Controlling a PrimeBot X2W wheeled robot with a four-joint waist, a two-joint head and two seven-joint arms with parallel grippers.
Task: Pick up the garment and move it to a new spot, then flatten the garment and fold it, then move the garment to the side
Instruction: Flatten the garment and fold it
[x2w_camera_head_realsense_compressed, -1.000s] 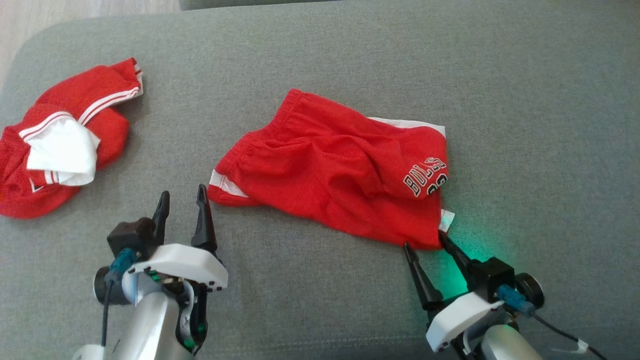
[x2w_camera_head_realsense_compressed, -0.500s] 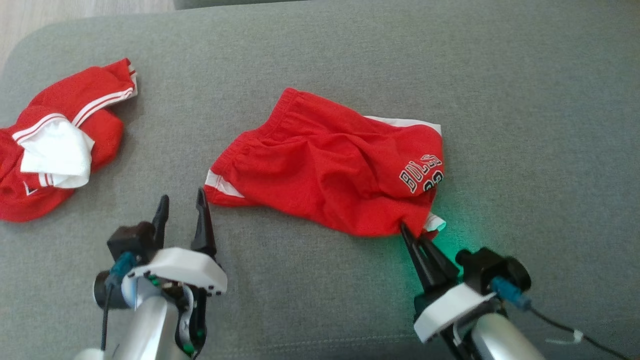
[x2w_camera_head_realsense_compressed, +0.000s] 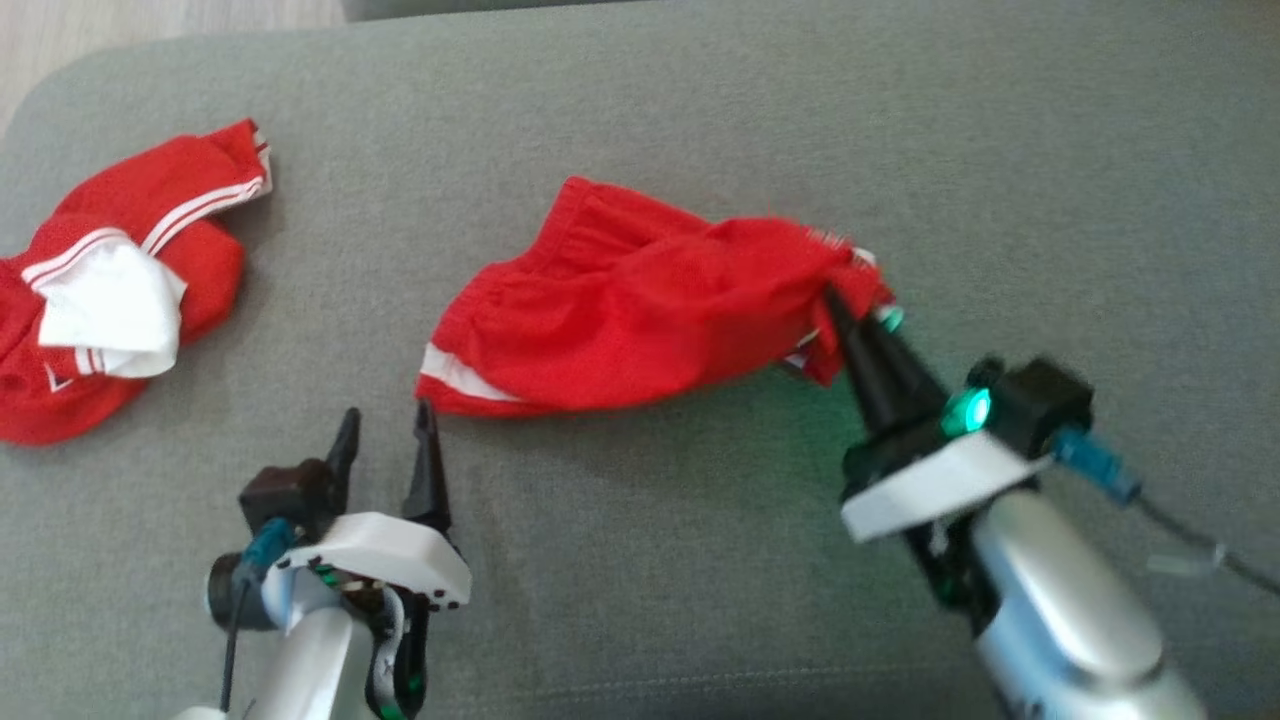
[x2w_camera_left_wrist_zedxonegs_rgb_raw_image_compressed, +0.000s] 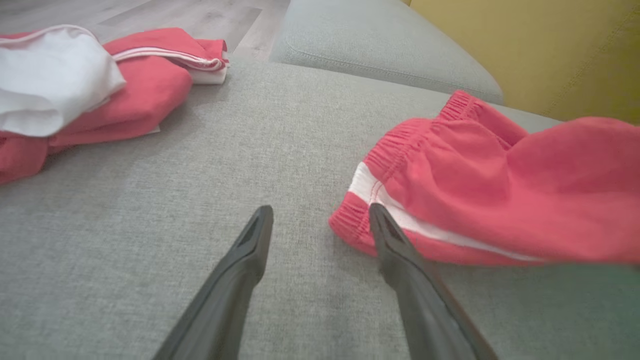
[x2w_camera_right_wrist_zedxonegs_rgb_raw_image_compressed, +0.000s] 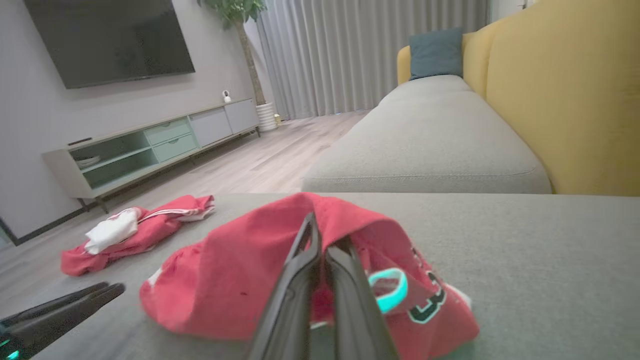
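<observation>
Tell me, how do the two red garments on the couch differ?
The middle shorts are pinched at one corner by the right gripper and partly lifted; the left heap lies untouched. The shorts are spread out; the heap is bunched, showing a big white patch. Both are red with white stripes.

Dark tapered fingers (x2w_camera_head_realsense_compressed: 428, 470), white housings (x2w_camera_head_realsense_compressed: 385, 545), silver forearms (x2w_camera_head_realsense_compressed: 1060, 605)

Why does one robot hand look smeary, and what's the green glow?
Head view: the right gripper, shut on the red shorts, looks smeared, likely motion blur, its green light tinting the sofa; the left gripper is sharp. Right wrist view: a green ring glows on them.
</observation>
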